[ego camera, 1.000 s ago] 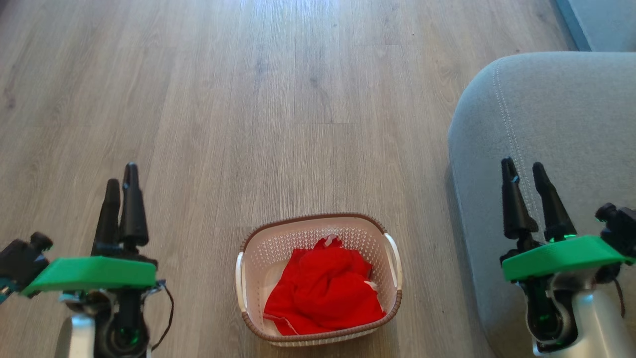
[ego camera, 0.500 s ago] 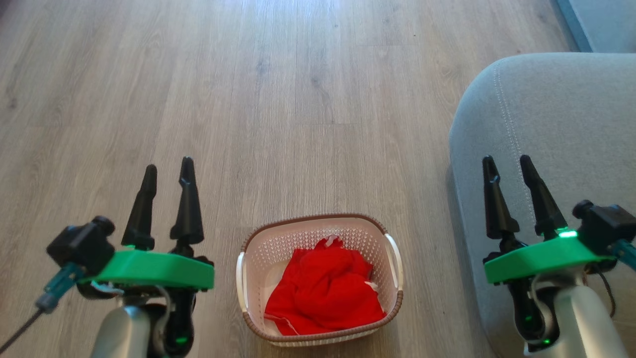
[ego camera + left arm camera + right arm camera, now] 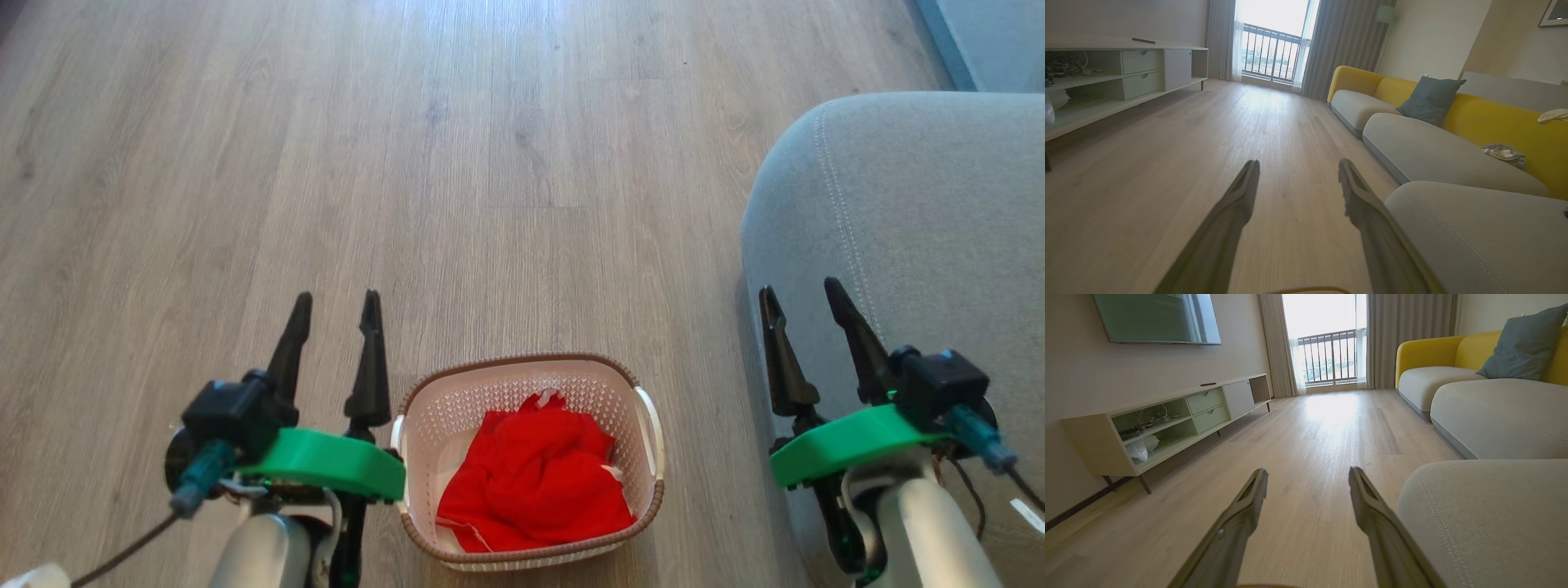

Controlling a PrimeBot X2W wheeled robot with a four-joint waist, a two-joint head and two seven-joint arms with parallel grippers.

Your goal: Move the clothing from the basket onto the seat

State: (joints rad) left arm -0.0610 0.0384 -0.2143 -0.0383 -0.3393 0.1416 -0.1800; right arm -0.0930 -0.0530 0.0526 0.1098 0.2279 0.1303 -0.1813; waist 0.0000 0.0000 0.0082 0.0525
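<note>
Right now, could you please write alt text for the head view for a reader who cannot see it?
A cream perforated laundry basket holding crumpled red clothing sits on a wood-plank floor, between the robot's open left gripper and open right gripper. A grey upholstered seat with pale stitching stands at the right.

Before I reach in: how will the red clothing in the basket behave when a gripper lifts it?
Probably floppy: the clothing lies crumpled in soft folds, so it should drape and trail from a pinch. Likely light, since it looks like thin fabric. The layers overlap, so one grab may drag more than one piece.
</note>
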